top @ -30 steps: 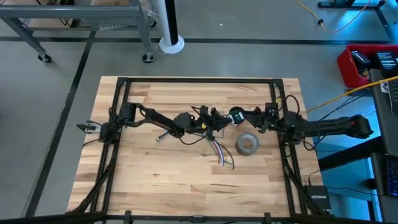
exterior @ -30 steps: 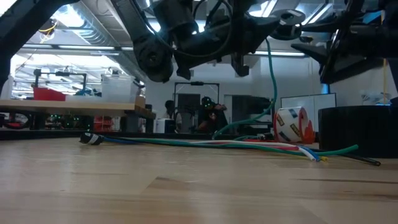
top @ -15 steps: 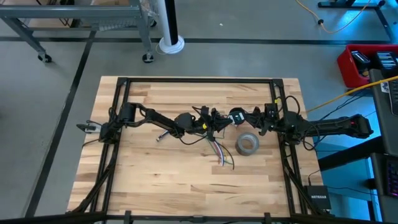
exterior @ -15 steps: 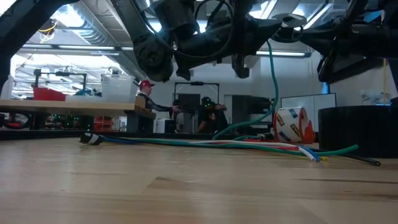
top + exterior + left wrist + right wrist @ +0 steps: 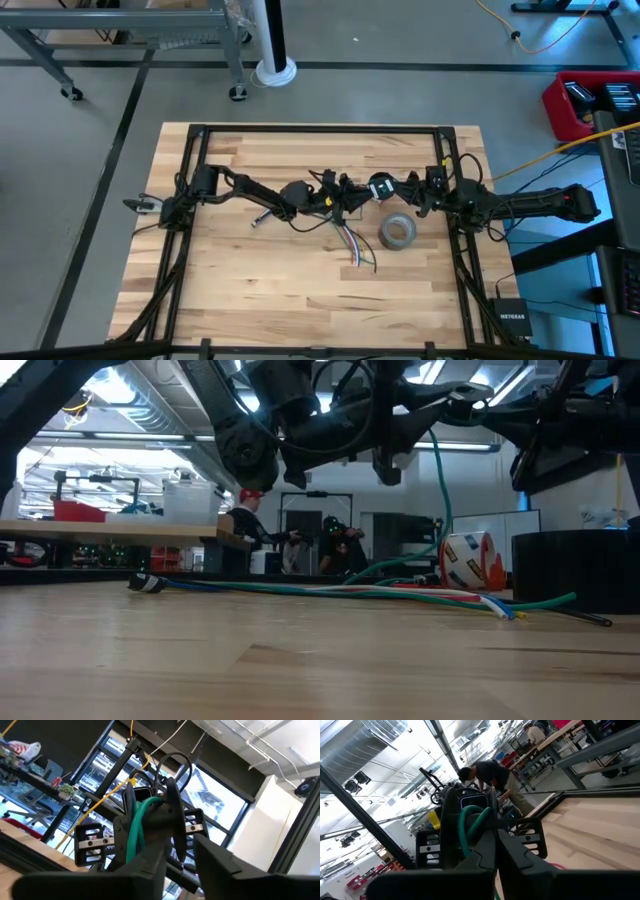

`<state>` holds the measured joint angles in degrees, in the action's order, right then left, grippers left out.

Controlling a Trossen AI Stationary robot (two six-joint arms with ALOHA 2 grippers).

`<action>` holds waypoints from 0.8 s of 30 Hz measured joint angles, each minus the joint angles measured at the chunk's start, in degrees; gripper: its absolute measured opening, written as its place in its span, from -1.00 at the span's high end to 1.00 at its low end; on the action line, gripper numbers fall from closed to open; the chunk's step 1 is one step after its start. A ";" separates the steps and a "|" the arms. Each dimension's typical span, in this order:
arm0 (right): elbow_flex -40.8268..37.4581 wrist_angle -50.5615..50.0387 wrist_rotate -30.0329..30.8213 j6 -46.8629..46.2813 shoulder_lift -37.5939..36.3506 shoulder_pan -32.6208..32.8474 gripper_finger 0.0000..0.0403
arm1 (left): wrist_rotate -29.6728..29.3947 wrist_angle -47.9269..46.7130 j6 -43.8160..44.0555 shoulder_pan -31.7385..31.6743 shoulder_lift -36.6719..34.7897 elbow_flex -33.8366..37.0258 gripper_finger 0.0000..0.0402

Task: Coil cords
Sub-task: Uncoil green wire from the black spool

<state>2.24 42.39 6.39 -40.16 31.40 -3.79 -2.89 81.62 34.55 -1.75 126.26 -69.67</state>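
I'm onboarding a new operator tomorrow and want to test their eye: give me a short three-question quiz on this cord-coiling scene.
1. True or false: the grey tape roll lies on the right half of the table.
2. Which cord rises off the table: A white, B green, C purple?
3. Fill in: the fingers of the right gripper are ____.

Key: 1 true; 2 B, the green cord; 3 shut.

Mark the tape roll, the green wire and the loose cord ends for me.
tape roll (image 5: 397,232): high view, its grey rim.
green wire (image 5: 439,490): low view, its hanging stretch.
loose cord ends (image 5: 357,252): high view, strands fanned on the table.
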 joint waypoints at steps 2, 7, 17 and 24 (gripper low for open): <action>0.00 0.00 0.04 0.00 0.00 0.01 0.98 | 0.69 0.04 1.36 -0.42 0.00 0.00 0.41; 0.00 0.00 0.70 -0.02 -0.02 0.00 0.99 | 7.52 1.20 7.58 -3.40 -0.16 0.02 0.28; 0.00 -0.39 3.15 0.00 -0.02 0.00 0.99 | 23.21 8.41 16.96 -9.55 -0.55 0.07 0.35; 0.00 -0.46 3.15 0.02 -0.02 0.01 0.99 | 28.53 8.39 19.98 -13.57 -0.57 0.07 0.36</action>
<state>2.24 41.93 9.54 -40.14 31.38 -3.78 25.64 90.02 54.53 -15.32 125.69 -69.60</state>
